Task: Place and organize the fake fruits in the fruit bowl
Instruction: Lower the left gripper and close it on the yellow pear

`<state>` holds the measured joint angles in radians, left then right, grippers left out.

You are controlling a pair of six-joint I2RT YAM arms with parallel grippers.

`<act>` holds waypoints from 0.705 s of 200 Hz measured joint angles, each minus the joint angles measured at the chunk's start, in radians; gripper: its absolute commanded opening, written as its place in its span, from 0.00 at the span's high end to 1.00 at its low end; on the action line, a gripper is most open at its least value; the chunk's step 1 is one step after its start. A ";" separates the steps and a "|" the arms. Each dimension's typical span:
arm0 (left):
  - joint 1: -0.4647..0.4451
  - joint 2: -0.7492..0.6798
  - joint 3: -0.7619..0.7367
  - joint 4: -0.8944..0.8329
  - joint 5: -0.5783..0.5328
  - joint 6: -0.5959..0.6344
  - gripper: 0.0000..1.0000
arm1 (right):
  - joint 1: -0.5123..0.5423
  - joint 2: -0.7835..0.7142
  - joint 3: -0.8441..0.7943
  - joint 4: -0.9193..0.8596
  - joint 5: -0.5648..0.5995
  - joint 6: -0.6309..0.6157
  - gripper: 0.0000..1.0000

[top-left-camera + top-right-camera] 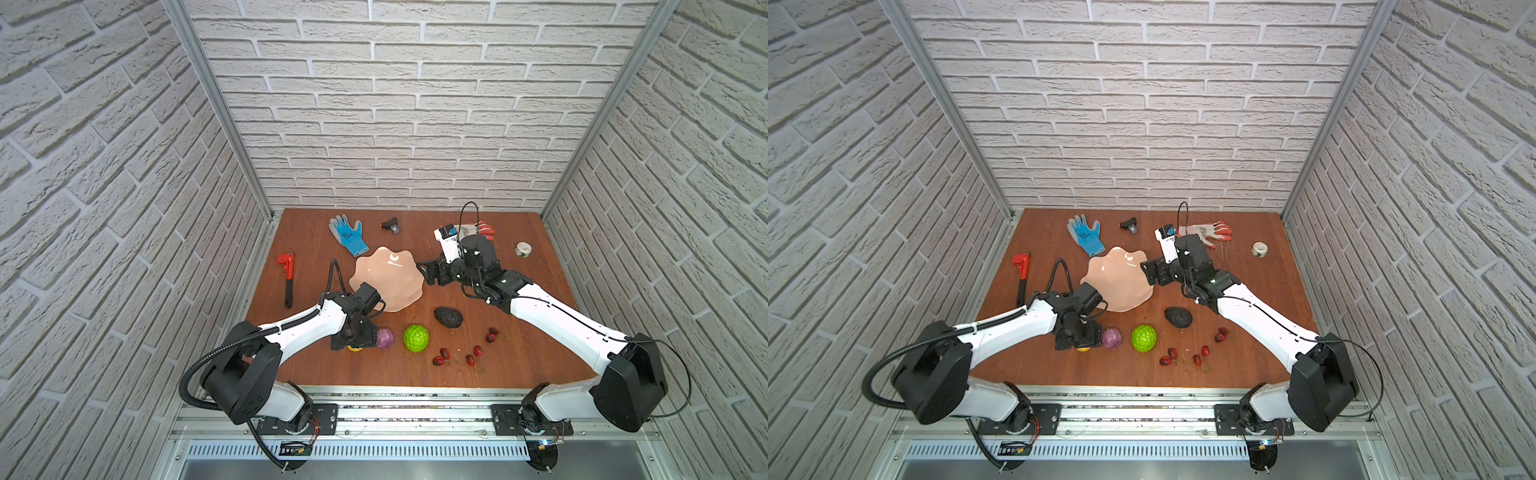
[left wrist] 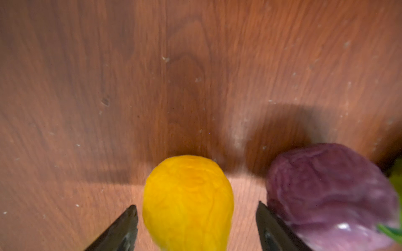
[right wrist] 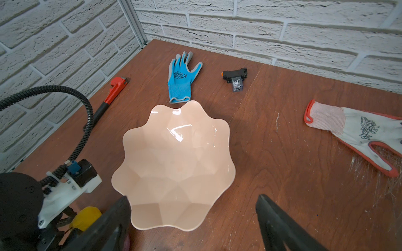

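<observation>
Yellow fruit point(image 2: 188, 202) sits on the desk point(image 1: 374, 374) right between the fingers of the left hand point(image 2: 196, 207). That hand is spread astride it, a sliver of desk showing on either side, so nothing is gripped yet. The purple fruit point(image 2: 326, 187) lies up against the outside of one of that hand's fingers. Just past it, away from the hand, is the bumpy green ball point(image 1: 416, 338). The wrinkled dark avocado point(image 1: 449, 317) lies farther on, nearer the right hand than the left. The red cherries point(image 1: 477, 351) are scattered beyond the ball, well apart from either hand. All the fruits lie on the desk, outside the peach-pink fruit bowl point(image 3: 178, 152).

The bowl stands between the two hands, with the right hand point(image 3: 193, 197) at its scalloped rim. That hand's fingers are wide apart and hold nothing. I cannot tell whether one brushes the rim.

Ahead of the right hand, past the bowl, lie a blue glove point(image 3: 180, 78) and a small black electrical part point(image 3: 235, 78). A white-and-orange glove point(image 3: 352, 130) lies off to its side. A red pipe wrench point(image 1: 286, 278) lies beyond the left arm, away from the bowl.
</observation>
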<state>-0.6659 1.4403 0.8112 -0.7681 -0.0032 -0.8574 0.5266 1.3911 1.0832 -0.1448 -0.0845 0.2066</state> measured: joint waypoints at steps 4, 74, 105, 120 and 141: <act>0.000 0.004 0.000 0.003 0.000 0.000 0.16 | 0.000 0.000 -0.001 0.001 0.000 0.003 0.11; 0.000 0.030 -0.002 0.037 0.000 -0.003 0.29 | 0.000 0.000 -0.029 0.014 -0.002 0.025 0.12; 0.003 0.032 -0.013 0.040 0.001 -0.010 0.31 | 0.000 0.000 -0.029 0.020 -0.002 0.027 0.13; 0.003 0.033 -0.018 0.040 0.001 -0.010 0.35 | 0.000 0.000 -0.029 0.024 -0.002 0.027 0.13; 0.003 0.033 -0.021 0.041 0.000 -0.011 0.37 | 0.000 0.001 -0.029 0.026 -0.002 0.027 0.13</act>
<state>-0.6632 1.4734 0.7902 -0.7269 -0.0029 -0.8680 0.5270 1.3918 1.0538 -0.1188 -0.0868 0.2337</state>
